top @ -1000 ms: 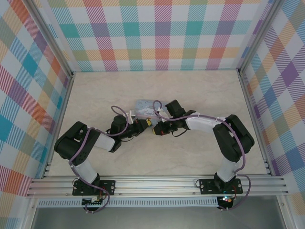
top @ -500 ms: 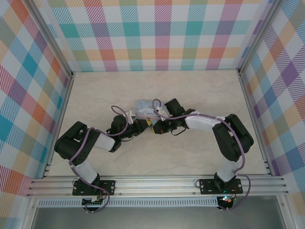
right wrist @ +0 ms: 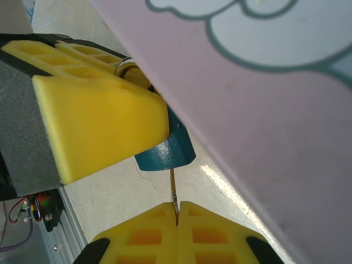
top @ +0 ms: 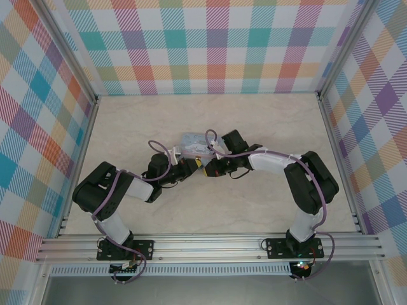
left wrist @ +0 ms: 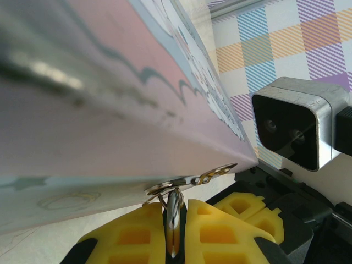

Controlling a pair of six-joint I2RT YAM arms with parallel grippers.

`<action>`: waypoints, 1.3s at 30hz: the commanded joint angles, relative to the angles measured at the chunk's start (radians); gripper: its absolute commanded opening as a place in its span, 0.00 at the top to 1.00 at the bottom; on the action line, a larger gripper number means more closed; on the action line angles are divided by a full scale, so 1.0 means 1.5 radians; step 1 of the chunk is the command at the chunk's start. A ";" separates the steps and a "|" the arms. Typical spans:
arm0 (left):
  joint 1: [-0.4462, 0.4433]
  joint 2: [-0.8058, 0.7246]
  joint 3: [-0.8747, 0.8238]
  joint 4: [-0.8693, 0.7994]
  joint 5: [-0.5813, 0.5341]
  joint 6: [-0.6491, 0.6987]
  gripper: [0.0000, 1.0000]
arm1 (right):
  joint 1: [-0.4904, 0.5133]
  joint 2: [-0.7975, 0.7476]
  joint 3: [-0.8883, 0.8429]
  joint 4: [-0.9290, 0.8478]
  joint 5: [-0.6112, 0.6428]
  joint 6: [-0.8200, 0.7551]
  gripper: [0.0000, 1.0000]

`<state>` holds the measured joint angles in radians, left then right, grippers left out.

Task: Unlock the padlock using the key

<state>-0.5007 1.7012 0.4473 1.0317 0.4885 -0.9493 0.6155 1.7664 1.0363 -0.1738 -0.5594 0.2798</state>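
Padlock (right wrist: 165,154): blue body just beside the pale printed tin (right wrist: 264,110), pinched in my left fingers (left wrist: 162,217). Key (right wrist: 174,190): thin blade upright, tip meeting the body's lower edge, pinched between my right fingers (right wrist: 165,220), above the counter (right wrist: 126,192).

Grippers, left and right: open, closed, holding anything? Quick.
Left gripper: closed on the padlock.
Right gripper: closed on the key, whose tip is at the padlock's blue body.
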 commanded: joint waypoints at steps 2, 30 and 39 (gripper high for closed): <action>0.002 -0.006 0.001 0.038 0.036 0.015 1.00 | -0.007 0.003 0.004 0.046 -0.018 0.008 0.94; 0.001 -0.018 -0.007 0.094 0.079 0.018 1.00 | -0.063 0.031 -0.057 0.317 -0.091 0.157 0.94; 0.001 0.007 -0.010 0.089 0.103 0.051 1.00 | -0.079 0.031 -0.041 0.303 -0.119 0.144 0.93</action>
<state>-0.4789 1.7008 0.4477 1.1126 0.4808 -0.9180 0.5320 1.8050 0.9421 0.1719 -0.7784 0.4938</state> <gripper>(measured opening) 0.102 0.069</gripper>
